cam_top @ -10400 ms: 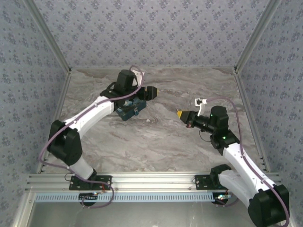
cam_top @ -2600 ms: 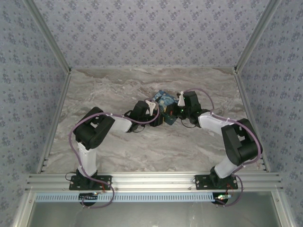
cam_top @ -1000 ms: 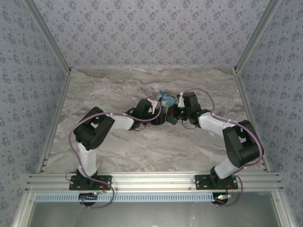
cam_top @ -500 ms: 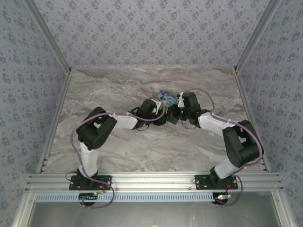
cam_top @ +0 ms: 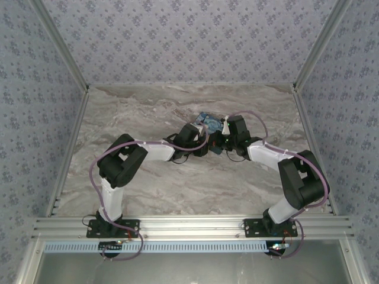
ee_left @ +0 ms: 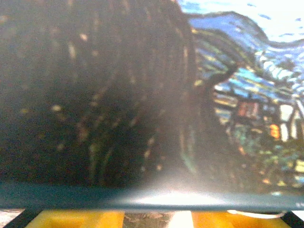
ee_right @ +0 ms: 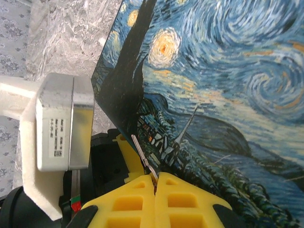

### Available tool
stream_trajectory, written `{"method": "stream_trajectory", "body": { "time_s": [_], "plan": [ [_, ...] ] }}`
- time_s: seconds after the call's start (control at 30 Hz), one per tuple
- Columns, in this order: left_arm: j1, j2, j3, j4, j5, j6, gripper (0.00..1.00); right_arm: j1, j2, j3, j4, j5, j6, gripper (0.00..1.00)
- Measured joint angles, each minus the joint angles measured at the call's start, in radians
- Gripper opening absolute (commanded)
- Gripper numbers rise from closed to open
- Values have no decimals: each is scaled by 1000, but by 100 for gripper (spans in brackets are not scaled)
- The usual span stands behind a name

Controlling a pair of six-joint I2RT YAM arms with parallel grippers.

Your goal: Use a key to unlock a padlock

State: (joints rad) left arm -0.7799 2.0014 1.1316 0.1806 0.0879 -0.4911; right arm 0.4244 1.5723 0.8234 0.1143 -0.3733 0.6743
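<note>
The blurred starry-night-printed rectangular box (ee_left: 228,85) is crowding the left wrist camera and hiding the tips of the yellow left fingers (ee_left: 76,219); their bases are sitting apart below the box's teal edge, and I cannot tell whether they are gripping anything; the yellow right fingers (ee_right: 183,199) are pinching the thin silver metal key (ee_right: 143,156), its blade lying over the box's painted face near the left edge, contact unclear; left of the box, a silver camera block (ee_right: 59,126) is carrying a sticker too small to read.

walls (cam_top: 189,41): grey-blue floral wallpaper | table (cam_top: 177,189): marbled grey-beige top | near edge: aluminium rail (cam_top: 189,225)
</note>
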Motion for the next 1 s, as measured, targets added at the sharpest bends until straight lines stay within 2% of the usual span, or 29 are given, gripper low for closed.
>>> {"method": "stream_trajectory", "body": {
  "time_s": [0.43,0.7,1.0],
  "plan": [
    [3,0,-1,13,-12,-31,37,-3,-2,-2,-5,-1,26,0],
    [18,0,-17,47,-23,-34,37,-77,-60,-1,10,-28,25,0],
    [21,0,-22,55,-23,-34,38,-105,14,33,13,-54,25,0]
  ]
}}
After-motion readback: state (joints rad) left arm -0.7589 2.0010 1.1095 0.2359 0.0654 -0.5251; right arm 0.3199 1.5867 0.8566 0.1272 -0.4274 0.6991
